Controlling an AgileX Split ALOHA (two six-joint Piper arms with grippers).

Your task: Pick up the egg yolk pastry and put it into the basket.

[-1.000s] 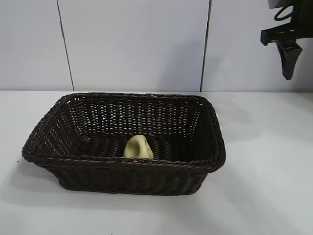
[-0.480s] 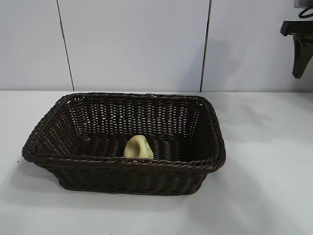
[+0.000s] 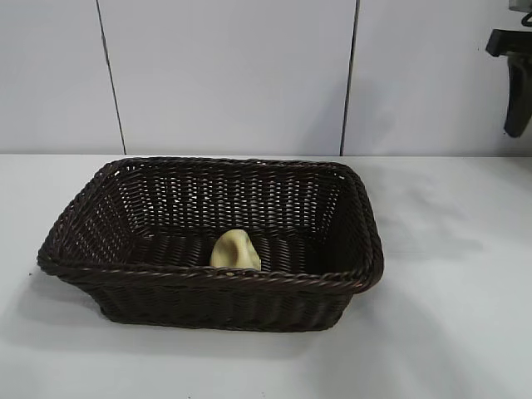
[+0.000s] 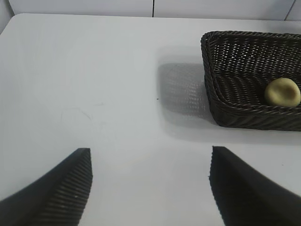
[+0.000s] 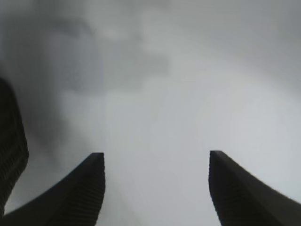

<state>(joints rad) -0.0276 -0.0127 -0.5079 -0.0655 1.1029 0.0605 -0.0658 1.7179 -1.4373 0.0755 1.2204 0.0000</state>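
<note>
Currently the egg yolk pastry [image 3: 235, 250] sits inside the basket [image 3: 125, 274], against its front wall; the basket stands mid-counter [image 3: 449, 316]. Right hand [image 5: 155, 188] is released and empty, high over the counter's far right edge. Left hand [image 4: 150, 186] parked, fingers spread, holding nothing, over bare counter beside the basket

text: none legible | labels: none | brands: none | numbers: none (all three views checked)

Woven wicker basket [image 3: 91, 224], rough; smooth matte egg yolk pastry [image 3: 235, 250]
</note>
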